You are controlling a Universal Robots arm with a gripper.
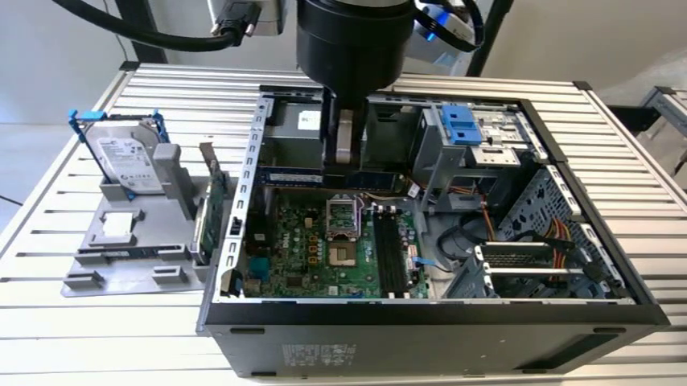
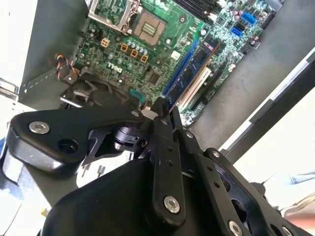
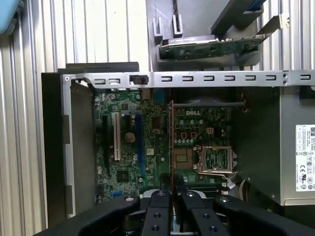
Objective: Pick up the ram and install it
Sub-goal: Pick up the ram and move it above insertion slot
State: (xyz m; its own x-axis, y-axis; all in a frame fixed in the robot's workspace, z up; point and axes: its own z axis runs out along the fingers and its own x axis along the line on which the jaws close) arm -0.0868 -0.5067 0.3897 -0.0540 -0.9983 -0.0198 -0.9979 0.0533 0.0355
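Transfer step: we see the gripper clamped on the ram, above the motherboard. In the exterior view the slots lie at its five o'clock; seating likely demands realignment.

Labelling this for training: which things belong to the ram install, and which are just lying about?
In the job: ram, gripped by the hand; motherboard; memory slots.
Lying about: hard drive; expansion card; grey holder.
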